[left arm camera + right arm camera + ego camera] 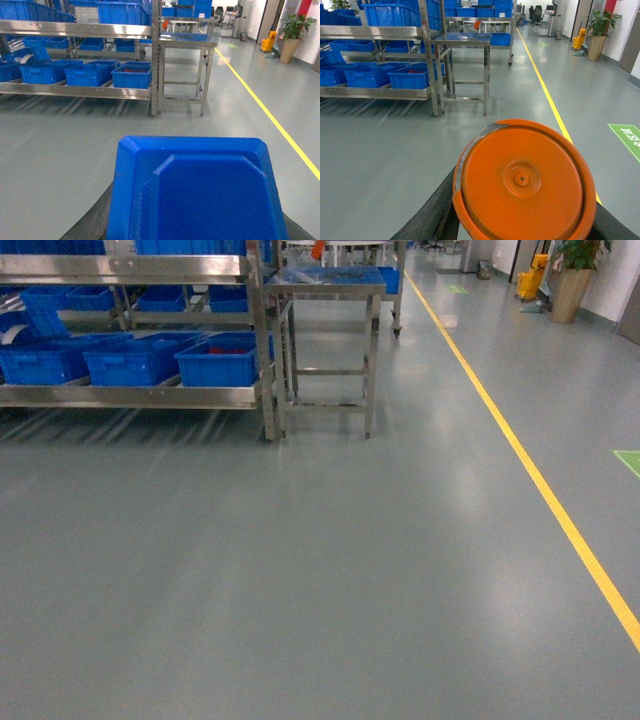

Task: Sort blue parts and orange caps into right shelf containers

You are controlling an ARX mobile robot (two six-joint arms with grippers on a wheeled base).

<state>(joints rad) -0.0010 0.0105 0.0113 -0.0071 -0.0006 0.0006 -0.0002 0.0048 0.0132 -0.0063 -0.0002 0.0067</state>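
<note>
Grey glossy floor (300,570) fills most of the head view, with a yellow line (520,455) running up the right. Shiny steel shelf (130,395) sits upper left, well away from both arms, with ribbed blue containers (220,362) on its lower rail and a small steel table (325,285) just beside it. Left wrist view: a flat blue part (195,190) with cut corners fills the bottom. Right wrist view: a round orange cap (522,177). Looks like each gripper is carrying its piece, with both grippers closed only partway. Shelf lies ahead-left, so the left arm seems nearer.
</note>
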